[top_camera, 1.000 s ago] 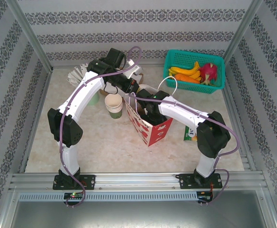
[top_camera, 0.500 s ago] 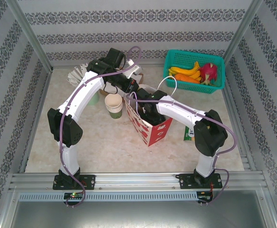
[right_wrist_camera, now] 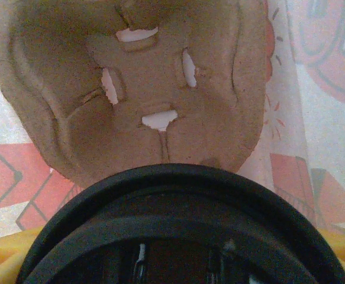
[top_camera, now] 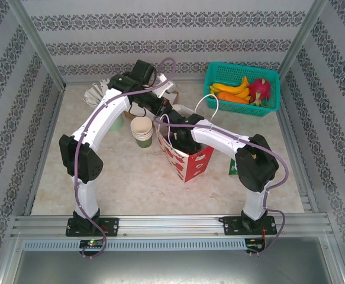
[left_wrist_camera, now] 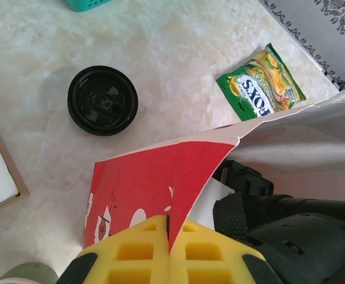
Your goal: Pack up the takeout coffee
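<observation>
Pinching the rim of the red bag (left_wrist_camera: 142, 189), the left fingers (left_wrist_camera: 139, 254) press together on it. Inside, the right fingers (right_wrist_camera: 0, 254) clamp a black-lidded cup (right_wrist_camera: 178, 231) above the brown carrier (right_wrist_camera: 131, 77).

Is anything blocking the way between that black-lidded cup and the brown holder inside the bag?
Nothing visible: the lidded cup hangs over the empty pocket of the cardboard carrier, inside the red bag.
</observation>
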Robot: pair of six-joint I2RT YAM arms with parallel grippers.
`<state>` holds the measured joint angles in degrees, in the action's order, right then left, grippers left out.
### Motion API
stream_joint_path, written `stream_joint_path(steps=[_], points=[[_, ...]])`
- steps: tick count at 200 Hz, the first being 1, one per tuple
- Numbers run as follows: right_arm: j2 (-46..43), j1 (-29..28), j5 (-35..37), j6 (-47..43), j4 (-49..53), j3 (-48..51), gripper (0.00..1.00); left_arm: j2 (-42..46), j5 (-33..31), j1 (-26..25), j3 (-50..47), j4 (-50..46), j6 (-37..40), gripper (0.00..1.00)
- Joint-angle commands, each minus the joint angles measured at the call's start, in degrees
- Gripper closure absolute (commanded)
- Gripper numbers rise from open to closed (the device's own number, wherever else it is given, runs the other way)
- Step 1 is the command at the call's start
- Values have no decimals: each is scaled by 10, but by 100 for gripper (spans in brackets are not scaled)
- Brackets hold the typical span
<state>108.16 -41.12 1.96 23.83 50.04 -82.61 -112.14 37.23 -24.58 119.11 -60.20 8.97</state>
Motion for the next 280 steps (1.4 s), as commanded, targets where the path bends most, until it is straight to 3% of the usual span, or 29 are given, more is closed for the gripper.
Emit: stream_joint_path(steps=[1, 280], points=[[78, -3, 5, 0, 79, 56, 31, 11, 28, 1, 3, 8, -1, 100], [50, -7, 1, 8, 94, 29, 30, 11, 25, 0, 0, 9, -1, 100]])
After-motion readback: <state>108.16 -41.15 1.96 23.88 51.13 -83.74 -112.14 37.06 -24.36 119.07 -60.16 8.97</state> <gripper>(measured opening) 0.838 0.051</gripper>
